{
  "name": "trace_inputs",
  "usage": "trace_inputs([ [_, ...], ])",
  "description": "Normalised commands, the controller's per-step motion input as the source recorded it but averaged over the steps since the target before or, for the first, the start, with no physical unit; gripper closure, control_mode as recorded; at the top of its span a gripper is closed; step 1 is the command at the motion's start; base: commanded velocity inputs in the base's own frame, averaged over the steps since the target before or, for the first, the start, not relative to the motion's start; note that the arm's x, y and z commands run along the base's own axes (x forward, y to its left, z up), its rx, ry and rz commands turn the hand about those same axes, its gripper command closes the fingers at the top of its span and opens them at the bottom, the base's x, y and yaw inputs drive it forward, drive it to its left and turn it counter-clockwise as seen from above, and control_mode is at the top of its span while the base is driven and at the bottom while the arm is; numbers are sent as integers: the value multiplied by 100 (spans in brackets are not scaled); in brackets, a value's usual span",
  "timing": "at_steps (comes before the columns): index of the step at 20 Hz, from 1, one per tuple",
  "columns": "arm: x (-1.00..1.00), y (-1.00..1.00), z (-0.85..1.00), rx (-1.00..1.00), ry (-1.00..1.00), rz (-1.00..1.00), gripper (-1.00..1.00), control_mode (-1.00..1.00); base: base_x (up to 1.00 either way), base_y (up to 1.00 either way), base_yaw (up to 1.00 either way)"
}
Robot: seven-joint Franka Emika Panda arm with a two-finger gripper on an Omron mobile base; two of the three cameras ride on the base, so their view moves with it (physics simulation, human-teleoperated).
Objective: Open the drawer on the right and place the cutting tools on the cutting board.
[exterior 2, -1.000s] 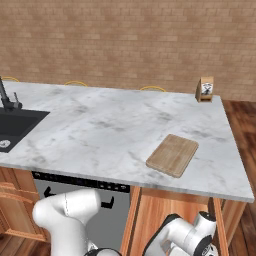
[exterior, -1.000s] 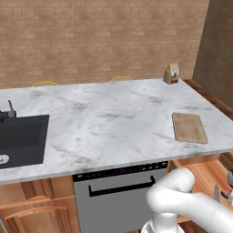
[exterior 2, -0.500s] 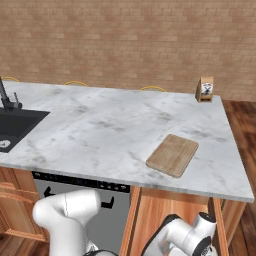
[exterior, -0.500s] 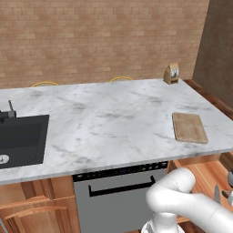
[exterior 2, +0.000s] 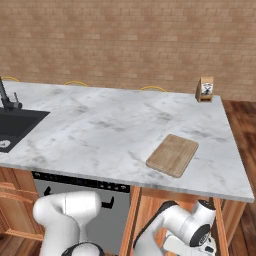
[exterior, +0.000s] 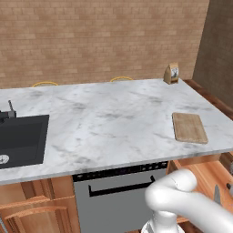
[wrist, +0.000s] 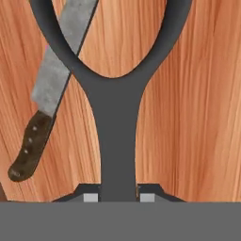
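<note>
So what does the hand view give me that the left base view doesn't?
Hand view: the gripper shut on the handle of the dark round-headed tool, with the knife, brown-handled, lying partly under that tool's ring on the drawer floor.
Left base view: the marble counter, the cutting board with nothing on it, the paper bag, the sink and the dishwasher front.
Both: the open wooden drawer.

The white arm [exterior: 182,200] bends low, its elbow rising at 5 o'clock in the left base view and sloping down toward 4 o'clock. From the right base view its forearm [exterior 2: 175,227] reaches toward 4 o'clock. In the hand view the hand [wrist: 119,195] sits at 6 o'clock, fingertips [wrist: 92,196] pressed against a dark handle [wrist: 117,141]
</note>
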Motion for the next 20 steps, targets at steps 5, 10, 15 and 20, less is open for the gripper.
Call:
trace_inputs([
  [5, -44, 34, 100, 0, 0, -2, 100, -100, 0, 0, 0],
  [10, -41, 66, 100, 0, -3, -2, 100, -100, 0, 0, 0],
  [15, -3, 93, 100, 0, -10, -3, 100, -100, 0, 0, 0],
  [20, 20, 78, 98, -1, -7, -5, 100, -100, 0, 0, 0],
])
